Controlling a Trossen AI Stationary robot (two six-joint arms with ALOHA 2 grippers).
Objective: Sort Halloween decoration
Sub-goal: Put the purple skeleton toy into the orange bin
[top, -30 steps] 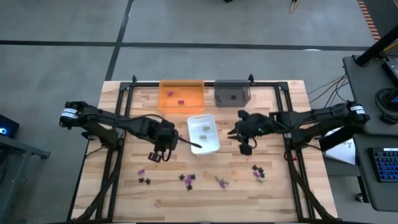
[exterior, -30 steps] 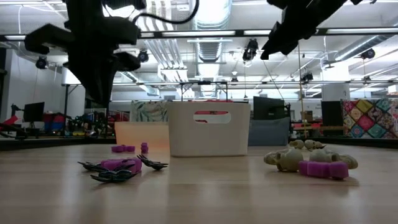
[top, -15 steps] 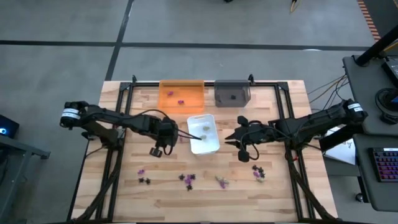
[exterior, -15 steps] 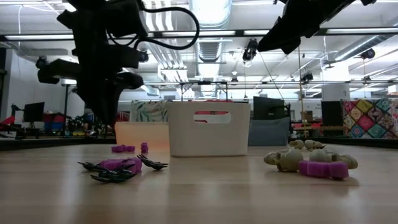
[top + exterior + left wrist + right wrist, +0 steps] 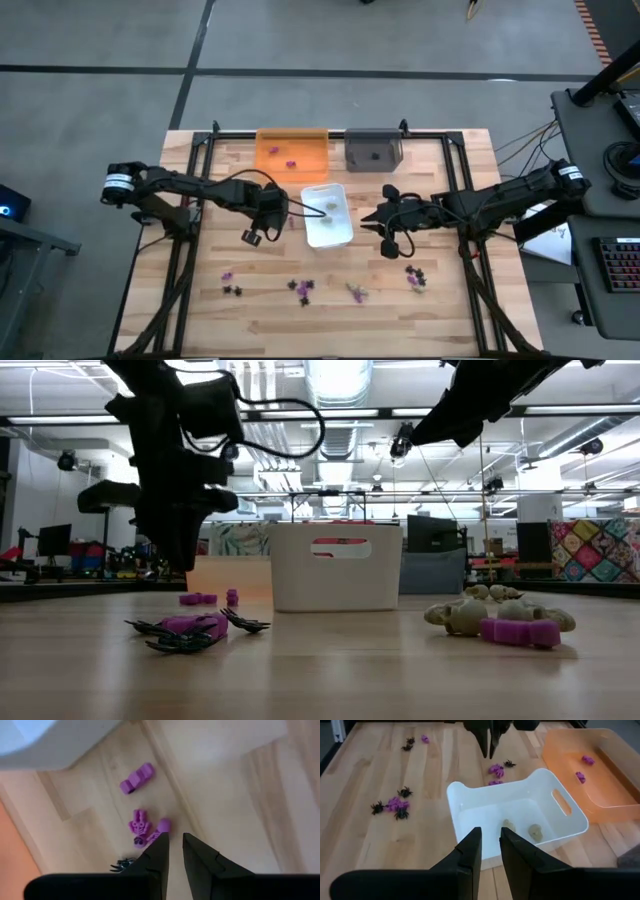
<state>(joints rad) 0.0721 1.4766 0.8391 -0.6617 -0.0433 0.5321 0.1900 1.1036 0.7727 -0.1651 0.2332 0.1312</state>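
Observation:
The Halloween decoration is many tiny pieces. Purple, black and beige ones (image 5: 300, 287) lie scattered along the table's near part. Two purple ones (image 5: 291, 163) lie in the orange tray (image 5: 310, 140), and two beige ones (image 5: 535, 831) lie in the white tray (image 5: 570, 820). My left gripper (image 5: 175, 842) is shut, holds nothing, and hovers above purple pieces (image 5: 140, 825) just left of the white tray (image 5: 345, 235). My right gripper (image 5: 490, 837) is shut, holds nothing, and stays in the air right of that tray. In the low view, black spiders with a purple piece (image 5: 190, 630) and beige skulls (image 5: 470, 615) lie near the camera.
A grey tray (image 5: 374, 150) stands at the far edge beside the orange one. A black spider (image 5: 510, 763) lies by the purple pieces under my left gripper (image 5: 490, 742). A black metal frame (image 5: 200, 150) runs along the table's sides. Bare wood lies left of my left arm.
My left gripper has come down and moved a little toward the table's far side, and still stands beside the white tray. My right gripper has moved a little toward the near edge and the white tray. No piece has moved.

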